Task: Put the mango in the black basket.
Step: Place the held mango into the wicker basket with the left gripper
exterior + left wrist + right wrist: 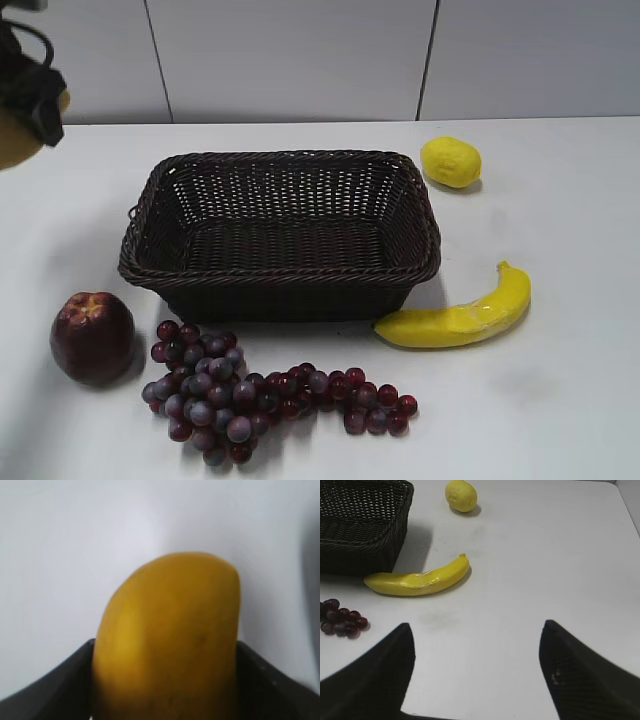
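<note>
The yellow-orange mango (167, 640) fills the left wrist view, clamped between my left gripper's two black jaws (165, 680). In the exterior view the left gripper (30, 100) is raised at the far left edge, above the table and left of the basket, with a piece of the mango (18, 140) showing under it. The black basket (280, 270) stands empty in the middle of the table; its corner shows in the right wrist view (365, 535). My right gripper (477, 630) is open and empty over bare table, out of the exterior view.
A lemon (451, 161) lies behind the basket's right corner. A banana (460, 315) lies at its front right. Purple grapes (250, 395) and a dark red apple (92, 337) lie in front of the basket. A wall runs along the table's back edge.
</note>
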### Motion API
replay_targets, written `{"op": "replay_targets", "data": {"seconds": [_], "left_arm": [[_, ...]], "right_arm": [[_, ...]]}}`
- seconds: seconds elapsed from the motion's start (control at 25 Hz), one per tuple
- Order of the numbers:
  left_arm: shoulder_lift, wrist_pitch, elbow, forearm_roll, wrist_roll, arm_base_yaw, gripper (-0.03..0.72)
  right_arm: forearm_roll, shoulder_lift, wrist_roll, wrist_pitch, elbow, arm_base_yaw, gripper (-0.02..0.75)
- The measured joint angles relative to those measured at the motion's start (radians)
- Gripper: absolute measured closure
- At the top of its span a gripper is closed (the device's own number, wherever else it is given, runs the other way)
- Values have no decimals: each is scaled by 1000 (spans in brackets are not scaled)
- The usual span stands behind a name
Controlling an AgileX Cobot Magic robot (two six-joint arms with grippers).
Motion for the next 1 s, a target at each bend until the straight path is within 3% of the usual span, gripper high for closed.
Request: {"op": "replay_targets", "data": {"seconds": [0.28, 0.44, 0.64, 0.76, 1.0], "left_arm": [[1, -6, -264, 1, 76, -206, 121], [27, -81, -299, 1, 159, -363, 121], [104, -121, -301, 0, 399, -527, 121], [163, -109, -301, -1, 470, -569, 121], [278, -40, -301, 5, 532, -571, 121]], "right_arm": [[0, 0, 0, 0, 0, 0, 145], [0, 0, 0, 0, 0, 0, 145], [0, 0, 0, 0, 0, 0, 145], [0, 0, 0, 0, 0, 0, 145], [0, 0, 0, 0, 0, 0, 145]]}}
